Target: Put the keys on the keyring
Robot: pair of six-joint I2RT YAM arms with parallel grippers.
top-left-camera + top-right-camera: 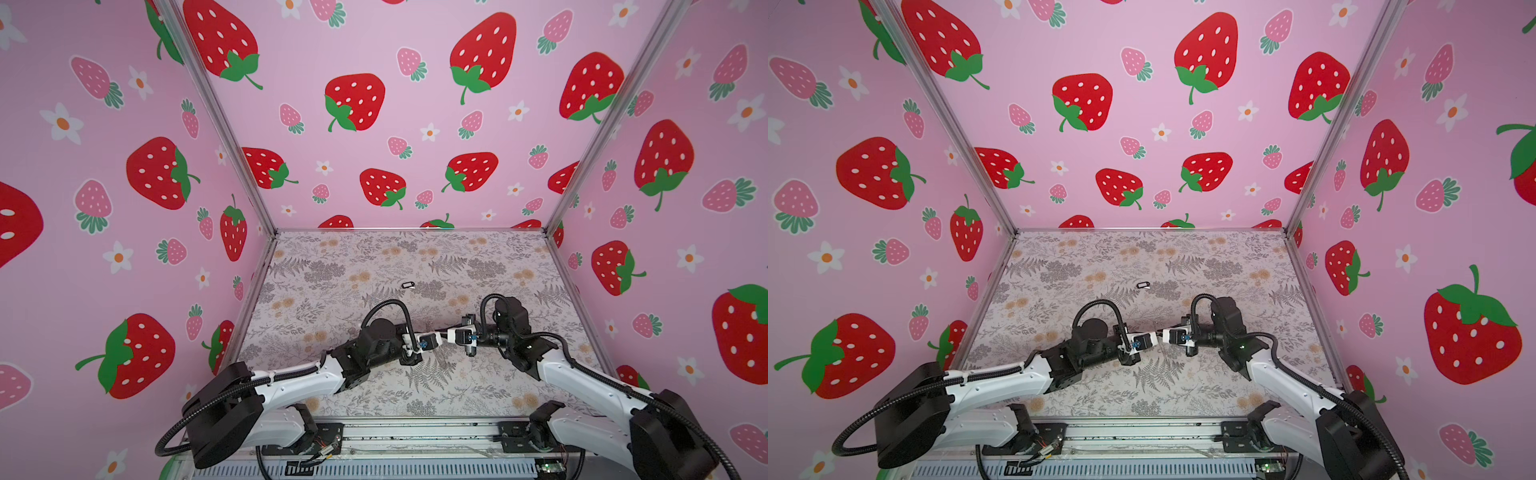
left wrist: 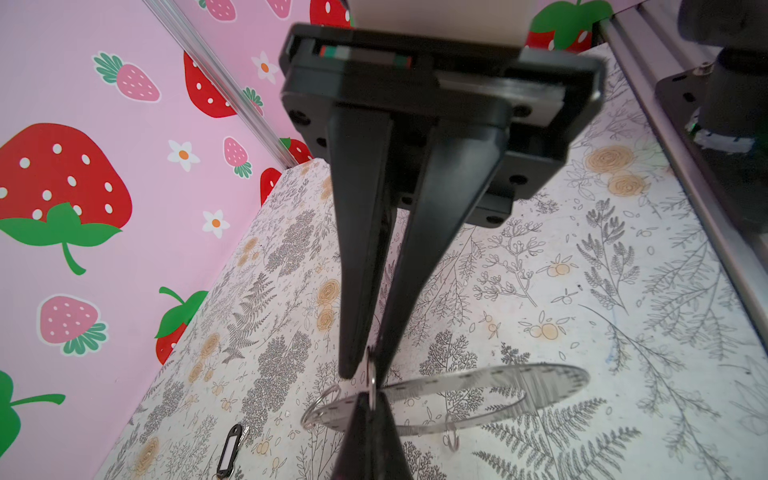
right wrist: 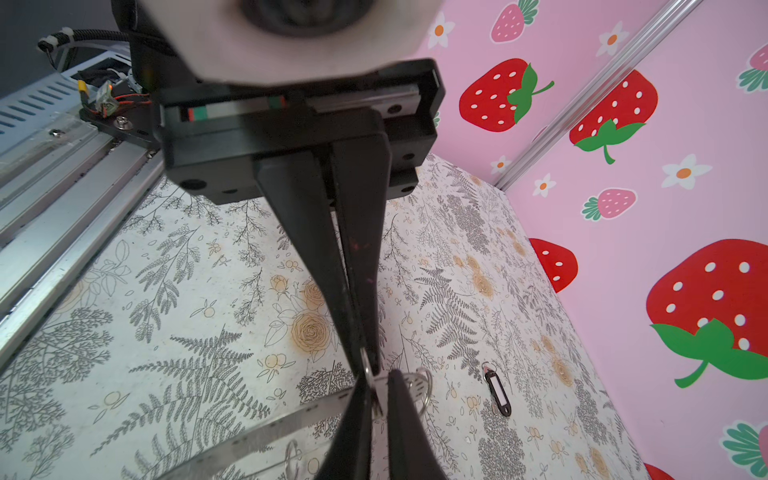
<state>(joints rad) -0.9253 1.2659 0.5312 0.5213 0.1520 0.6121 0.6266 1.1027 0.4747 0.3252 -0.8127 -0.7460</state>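
Your left claw (image 2: pixel 365 370) is clamped on the keyring (image 2: pixel 478 386) rim, seemingly lifting it clear of the table (image 1: pixel 415 257) — likely to steady it for threading. Your right claw (image 3: pixel 365 365) meets it tip to tip, pinching a thin metal sliver (image 3: pixel 366 370). 1 oval tag (image 1: pixel 408 285) lies loose at 11 o'clock, well apart — nothing blocks it.

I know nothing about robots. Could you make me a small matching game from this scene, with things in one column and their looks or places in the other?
Things:
A keyring
B oval tag
C walls
D table

Descriptions:
1 pink, with strawberries
2 silvery, flat, with small wire loops
3 grey fern and flower print
4 black rim, white centre, lying alone on the table

Pairs: A-2, B-4, C-1, D-3
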